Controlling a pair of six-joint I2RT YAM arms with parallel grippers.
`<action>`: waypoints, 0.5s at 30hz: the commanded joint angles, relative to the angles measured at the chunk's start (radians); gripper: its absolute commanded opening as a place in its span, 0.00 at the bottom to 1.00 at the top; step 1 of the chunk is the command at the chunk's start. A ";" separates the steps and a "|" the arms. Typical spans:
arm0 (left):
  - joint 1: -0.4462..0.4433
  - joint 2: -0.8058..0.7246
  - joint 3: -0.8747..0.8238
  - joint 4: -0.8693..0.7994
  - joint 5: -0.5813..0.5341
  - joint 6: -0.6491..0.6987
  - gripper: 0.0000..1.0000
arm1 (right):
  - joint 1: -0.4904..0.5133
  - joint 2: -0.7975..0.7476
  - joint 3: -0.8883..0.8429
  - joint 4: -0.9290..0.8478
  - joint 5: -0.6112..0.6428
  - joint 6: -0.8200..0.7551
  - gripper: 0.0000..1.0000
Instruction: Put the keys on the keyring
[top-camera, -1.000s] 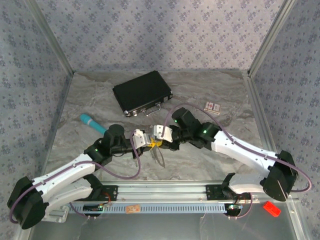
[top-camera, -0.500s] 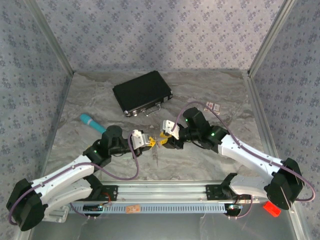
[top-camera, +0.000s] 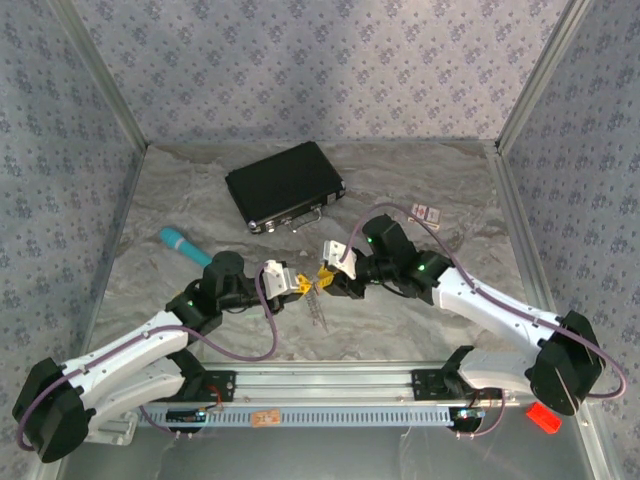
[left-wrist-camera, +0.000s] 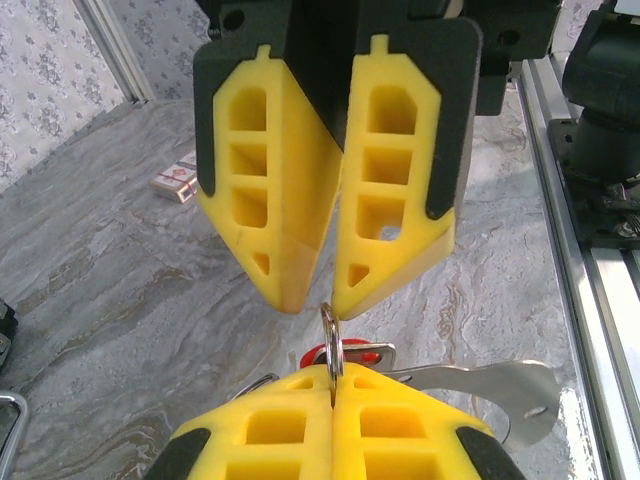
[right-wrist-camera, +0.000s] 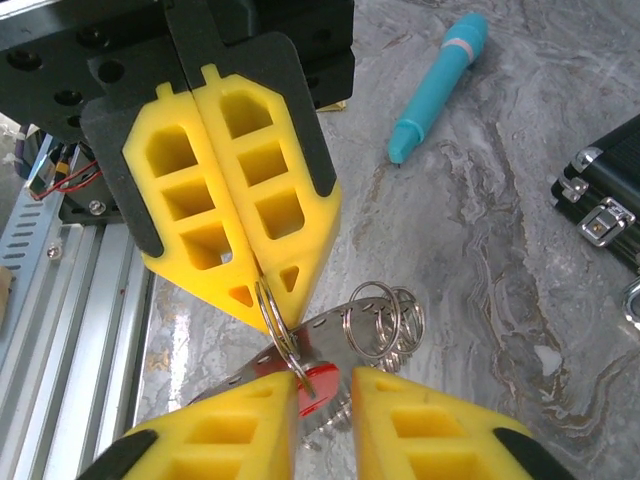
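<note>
Nearest, our left gripper (left-wrist-camera: 332, 378) is closed tight on the keyring (left-wrist-camera: 329, 335). The ring stands edge-on out of the pinch, its plane running along the seam between the fingers. Just past its rim our right gripper (left-wrist-camera: 320, 295) faces us, fingers narrowly parted and gripping nothing, the gap in line with the ring. A red-headed key (right-wrist-camera: 318, 378) hangs off the ring in that gap, and we cannot tell if it touches. The silvery key (left-wrist-camera: 500, 388) lies crosswise, off to one side of the left fingers. We judge the right arm nearer for threading. Farther off, the black case (right-wrist-camera: 610, 185) is latched, its contents hidden.
</note>
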 joint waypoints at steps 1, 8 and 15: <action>0.000 -0.024 -0.001 0.048 0.033 0.007 0.00 | 0.005 0.008 0.015 -0.007 -0.023 0.004 0.14; 0.001 -0.032 -0.002 0.053 0.042 0.007 0.00 | 0.002 0.013 0.026 -0.030 -0.027 0.000 0.00; 0.000 -0.032 -0.001 0.083 0.073 -0.003 0.00 | 0.013 0.039 0.022 -0.033 -0.014 0.007 0.00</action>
